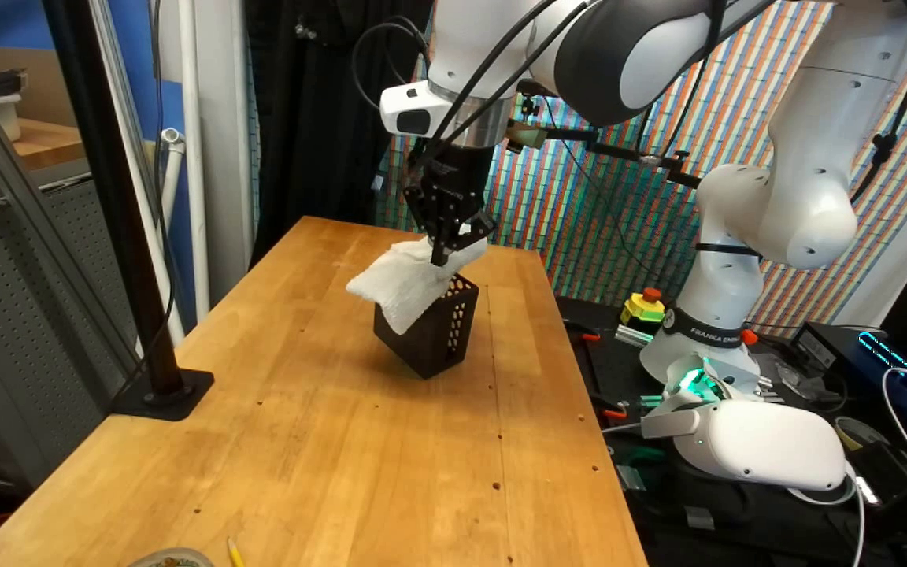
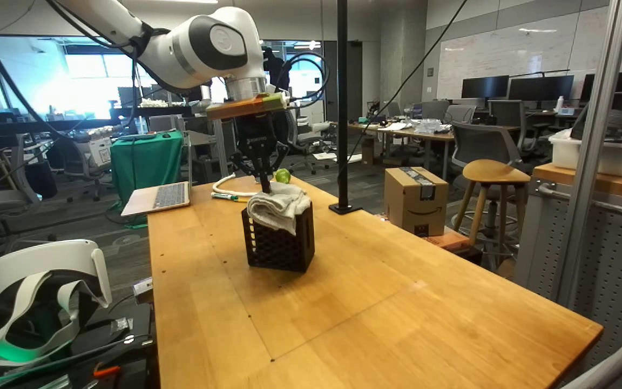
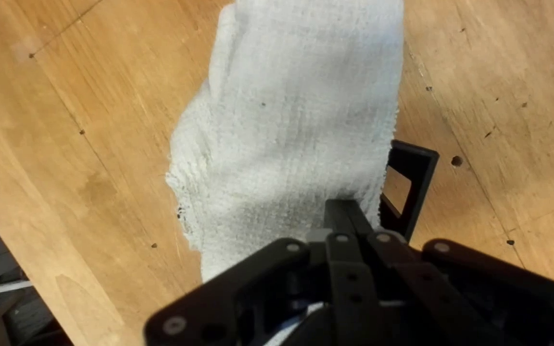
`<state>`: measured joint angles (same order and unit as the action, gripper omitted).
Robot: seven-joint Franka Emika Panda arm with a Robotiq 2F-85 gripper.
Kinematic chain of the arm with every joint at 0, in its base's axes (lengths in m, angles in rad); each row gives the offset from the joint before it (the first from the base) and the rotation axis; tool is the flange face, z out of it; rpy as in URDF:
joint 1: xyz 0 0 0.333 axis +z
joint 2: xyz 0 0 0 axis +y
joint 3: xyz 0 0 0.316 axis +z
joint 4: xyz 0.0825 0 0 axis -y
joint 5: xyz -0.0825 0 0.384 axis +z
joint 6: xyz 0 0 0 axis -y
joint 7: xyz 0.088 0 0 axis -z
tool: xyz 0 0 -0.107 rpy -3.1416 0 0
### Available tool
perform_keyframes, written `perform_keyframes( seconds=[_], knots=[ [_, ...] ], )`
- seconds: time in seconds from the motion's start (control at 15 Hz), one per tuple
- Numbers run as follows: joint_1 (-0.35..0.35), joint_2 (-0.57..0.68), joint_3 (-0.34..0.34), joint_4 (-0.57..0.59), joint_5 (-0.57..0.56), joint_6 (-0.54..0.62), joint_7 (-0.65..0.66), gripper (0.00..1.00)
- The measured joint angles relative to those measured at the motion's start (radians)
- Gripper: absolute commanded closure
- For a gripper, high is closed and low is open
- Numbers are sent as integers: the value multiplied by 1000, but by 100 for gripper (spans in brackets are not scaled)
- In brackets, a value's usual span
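A white cloth lies draped over a black perforated basket on the wooden table. The cloth shows in both exterior views [image 1: 406, 287] [image 2: 281, 208] and fills the middle of the wrist view [image 3: 301, 120]. The basket stands upright in both exterior views [image 1: 426, 350] [image 2: 278, 251]; in the wrist view only a corner [image 3: 416, 166] shows beside the cloth. My gripper [image 1: 439, 258] points down over the basket; it also shows in the other pictures [image 2: 265, 188] [image 3: 347, 204]. Its fingertips are together and touch the cloth. No cloth shows between them. The basket's inside is mostly hidden.
The wooden table [image 1: 343, 441] carries a black post on a base plate [image 1: 166, 394] along one edge. A laptop [image 2: 160, 199], a white rope [image 2: 227, 190], markers [image 2: 224, 196] and a green ball [image 2: 282, 175] lie at one end. A bowl [image 1: 172, 560] and yellow pencil [image 1: 235, 554] also show.
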<state>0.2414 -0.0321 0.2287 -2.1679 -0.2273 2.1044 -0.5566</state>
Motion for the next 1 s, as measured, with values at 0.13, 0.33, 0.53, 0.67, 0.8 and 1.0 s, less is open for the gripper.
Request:
perform_keyframes(
  seconds=[0.13,0.33,0.53,0.67,0.8,1.0],
  knots=[
    [0,17,0,0,0,12,16,97],
    [-1,37,-1,0,-3,20,39,97],
    [-5,58,-3,0,-10,21,54,97],
    [-7,76,-5,1,-14,21,62,97],
    [-8,95,-6,1,-16,20,65,97],
    [-8,124,-6,6,-14,20,63,97]
  ],
)
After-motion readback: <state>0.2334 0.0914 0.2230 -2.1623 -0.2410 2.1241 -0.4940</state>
